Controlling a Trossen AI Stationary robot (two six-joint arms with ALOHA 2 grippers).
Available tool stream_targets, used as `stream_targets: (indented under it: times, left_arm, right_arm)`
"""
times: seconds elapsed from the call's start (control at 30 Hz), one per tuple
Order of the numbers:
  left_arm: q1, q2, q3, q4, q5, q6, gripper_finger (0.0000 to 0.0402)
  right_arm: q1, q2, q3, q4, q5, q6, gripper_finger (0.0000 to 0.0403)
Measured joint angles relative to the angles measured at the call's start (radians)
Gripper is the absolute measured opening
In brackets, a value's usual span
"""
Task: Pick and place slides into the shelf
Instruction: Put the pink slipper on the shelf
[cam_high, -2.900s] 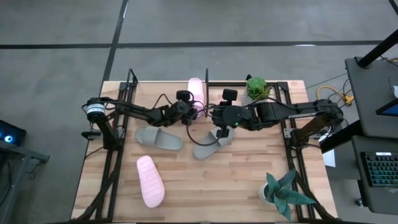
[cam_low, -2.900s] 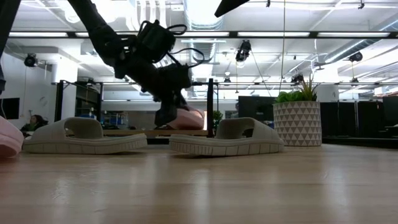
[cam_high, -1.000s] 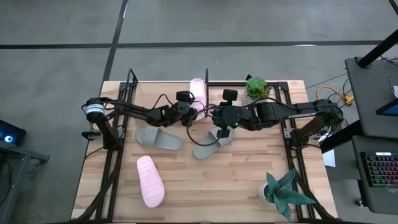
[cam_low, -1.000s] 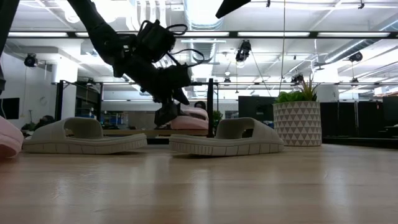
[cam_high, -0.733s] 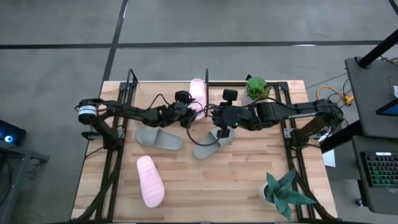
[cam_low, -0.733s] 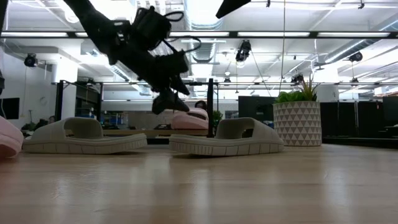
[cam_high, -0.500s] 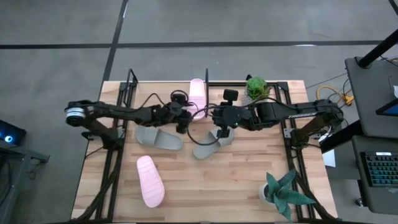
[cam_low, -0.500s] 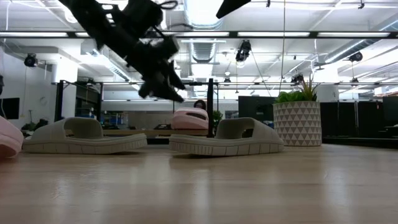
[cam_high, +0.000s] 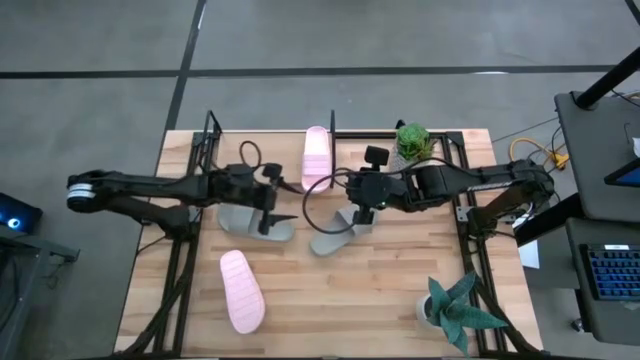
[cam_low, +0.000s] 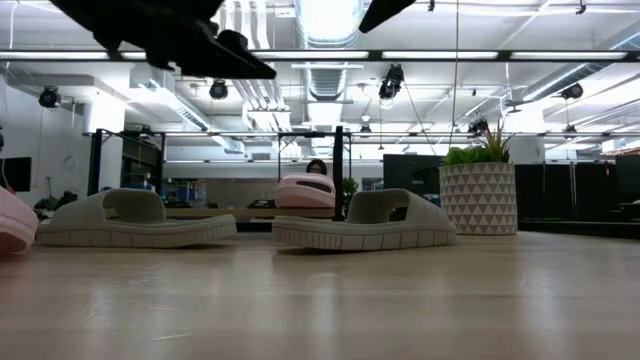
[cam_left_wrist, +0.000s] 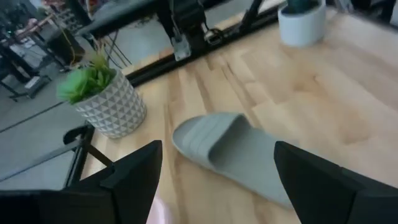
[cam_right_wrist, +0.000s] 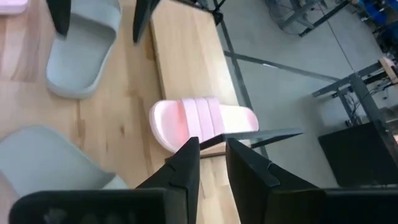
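Observation:
One pale pink slide (cam_high: 315, 157) lies flat on the shelf (cam_high: 262, 140) at the table's far edge, also in the low view (cam_low: 305, 190). Two grey-green slides lie sole-down on the table, one on the left (cam_high: 252, 220) and one on the right (cam_high: 333, 236). A second pink slide (cam_high: 242, 291) lies near the front left. My left gripper (cam_high: 272, 212) hangs wide open above the left grey-green slide, apart from it; a grey-green slide (cam_left_wrist: 239, 155) shows beyond its fingers. My right gripper (cam_high: 357, 207) hovers over the right slide's strap, fingers a narrow gap apart (cam_right_wrist: 212, 163), holding nothing.
A green plant in a patterned pot (cam_high: 412, 141) stands at the far right next to the shelf. A spiky plant in a white pot (cam_high: 452, 310) stands at the near right corner. Black frames (cam_high: 185, 250) run along both table sides.
My left gripper has drawn back from the pink slide on the shelf, rising and moving toward the table's left and near edges until it hangs over the left grey-green slide. The pink slide has stayed on the shelf.

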Motion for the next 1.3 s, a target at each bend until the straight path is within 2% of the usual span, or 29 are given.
stream_targets:
  times: [0.27,0.4,0.57,0.7,0.97,1.3]
  left_arm:
    - [-0.003,-0.064,-0.034,-0.065,-0.016,-0.143,0.0292]
    - [-0.003,-0.052,-0.038,-0.067,-0.022,-0.186,0.0292]
    - [-0.004,-0.022,-0.044,-0.088,-0.026,-0.228,0.0292]
    - [-0.004,-0.013,-0.044,-0.131,-0.030,-0.242,0.0292]
    - [-0.004,-0.020,-0.014,-0.201,-0.035,-0.413,0.0292]
    - [-0.004,-0.020,-0.014,-0.225,-0.035,-0.530,0.0292]
  right_arm:
    - [0.019,-0.012,-0.097,0.002,0.016,0.004,0.0068]
    - [0.019,-0.022,-0.169,0.020,0.060,0.037,0.0067]
    - [0.023,-0.033,-0.248,0.050,0.062,0.142,0.0067]
    - [0.032,-0.033,-0.300,0.075,0.061,0.156,0.0068]
    - [0.031,-0.033,-0.315,0.097,0.062,0.119,0.0067]
    - [0.031,-0.033,-0.306,0.125,0.062,0.072,0.0065]
